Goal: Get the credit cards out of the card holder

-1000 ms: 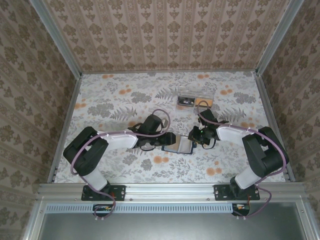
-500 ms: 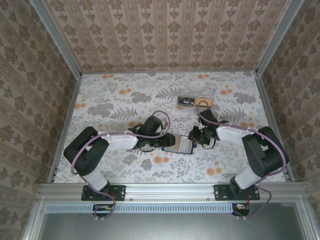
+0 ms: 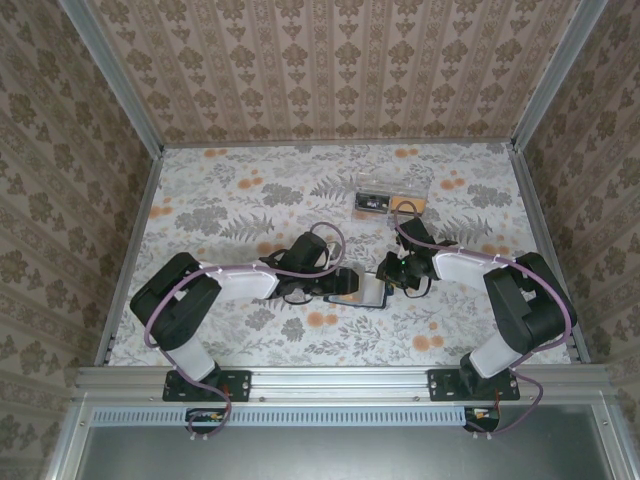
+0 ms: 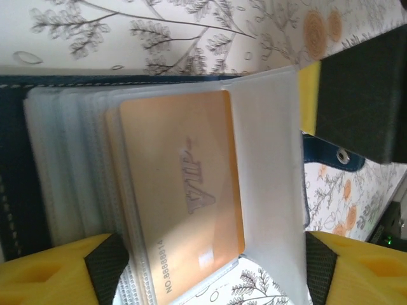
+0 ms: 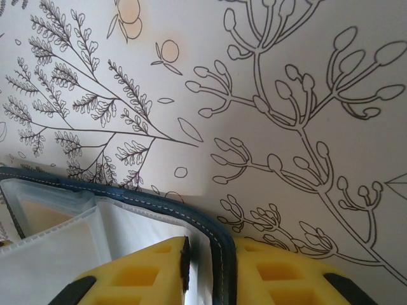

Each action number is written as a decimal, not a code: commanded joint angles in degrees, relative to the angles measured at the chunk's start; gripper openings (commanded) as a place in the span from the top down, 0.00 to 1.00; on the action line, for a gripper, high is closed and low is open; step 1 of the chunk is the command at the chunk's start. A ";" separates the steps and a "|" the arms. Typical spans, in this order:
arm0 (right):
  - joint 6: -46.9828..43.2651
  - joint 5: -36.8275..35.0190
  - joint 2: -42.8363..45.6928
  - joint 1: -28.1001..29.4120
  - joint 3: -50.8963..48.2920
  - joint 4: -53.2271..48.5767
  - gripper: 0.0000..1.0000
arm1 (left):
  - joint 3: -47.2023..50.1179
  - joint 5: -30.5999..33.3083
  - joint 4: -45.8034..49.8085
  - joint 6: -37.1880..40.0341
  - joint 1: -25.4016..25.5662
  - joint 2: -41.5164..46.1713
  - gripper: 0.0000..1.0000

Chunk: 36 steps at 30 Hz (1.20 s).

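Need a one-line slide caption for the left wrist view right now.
Open left hand frames the clear sleeves of the card holder, orange VIP card showing.

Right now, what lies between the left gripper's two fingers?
The left wrist view shows an orange card marked VIP, tucked in the clear sleeves of the card holder, between the fingers of the left gripper.

The orange card (image 4: 178, 190) reads "VIP"; along its edge, a number starting "NO.8888".
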State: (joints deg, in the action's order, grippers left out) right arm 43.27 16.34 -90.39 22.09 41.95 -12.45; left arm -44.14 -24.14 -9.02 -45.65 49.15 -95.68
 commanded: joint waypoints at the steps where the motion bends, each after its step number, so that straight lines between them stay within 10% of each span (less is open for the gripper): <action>1: -0.02 -0.24 -2.16 0.98 0.68 0.25 0.74 | -0.86 -1.78 -1.10 0.38 0.72 -1.27 0.14; 11: 0.06 -0.39 -2.27 1.04 0.85 0.05 0.74 | -0.18 -3.27 -4.01 -0.29 0.52 -1.71 0.00; 16: -0.17 -0.62 -2.00 1.03 1.07 -0.47 0.73 | -0.39 -0.98 -0.83 -0.21 0.34 -1.36 0.16; 28: -1.74 -11.49 15.86 1.18 4.65 -11.46 0.54 | -1.36 1.69 3.05 1.54 0.69 -1.01 0.19; 36: 2.38 -4.00 17.17 4.67 3.83 -6.04 0.85 | -1.19 1.80 2.67 1.35 0.95 -0.89 0.19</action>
State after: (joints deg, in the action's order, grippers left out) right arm 42.94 8.64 -71.96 25.87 46.09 -19.97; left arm -44.77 -23.18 -8.78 -45.17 49.74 -95.96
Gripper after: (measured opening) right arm 0.179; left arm 0.814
